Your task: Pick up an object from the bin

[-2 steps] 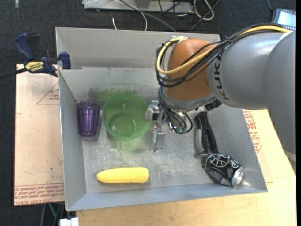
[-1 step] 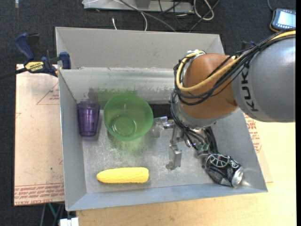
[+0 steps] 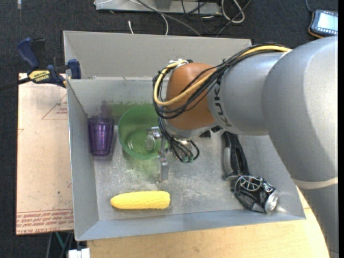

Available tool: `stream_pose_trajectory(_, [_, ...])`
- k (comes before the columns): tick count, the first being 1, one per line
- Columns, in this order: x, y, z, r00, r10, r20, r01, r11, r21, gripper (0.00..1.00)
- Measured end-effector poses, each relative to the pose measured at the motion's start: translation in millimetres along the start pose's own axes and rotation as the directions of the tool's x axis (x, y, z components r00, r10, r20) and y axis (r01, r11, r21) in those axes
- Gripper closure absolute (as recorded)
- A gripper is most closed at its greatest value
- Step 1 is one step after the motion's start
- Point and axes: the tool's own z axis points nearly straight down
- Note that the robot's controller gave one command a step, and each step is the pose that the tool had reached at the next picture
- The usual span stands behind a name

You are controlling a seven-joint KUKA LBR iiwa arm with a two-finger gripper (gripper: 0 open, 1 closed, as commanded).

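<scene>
My gripper (image 3: 163, 170) hangs under the orange wrist cover in the middle of the bin, at the near right rim of a translucent green bowl (image 3: 137, 133). Its metal tip reaches down to the bin floor just in front of the bowl. A yellow corn cob (image 3: 140, 200) lies on its side a little in front of the tip, near the front wall. A purple cup (image 3: 100, 136) lies on its side to the left of the bowl, close to the left wall.
A crushed black can (image 3: 254, 192) lies in the front right corner. A long black tool (image 3: 233, 155) lies just behind it along the right side. The arm covers the bin's back right part.
</scene>
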Motion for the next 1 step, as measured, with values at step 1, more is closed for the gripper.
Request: stream_pose_trajectory(1, [69.4,-4.2,-35.8,0.989,-0.149,0.001,0.149,0.989,0.002,1.0])
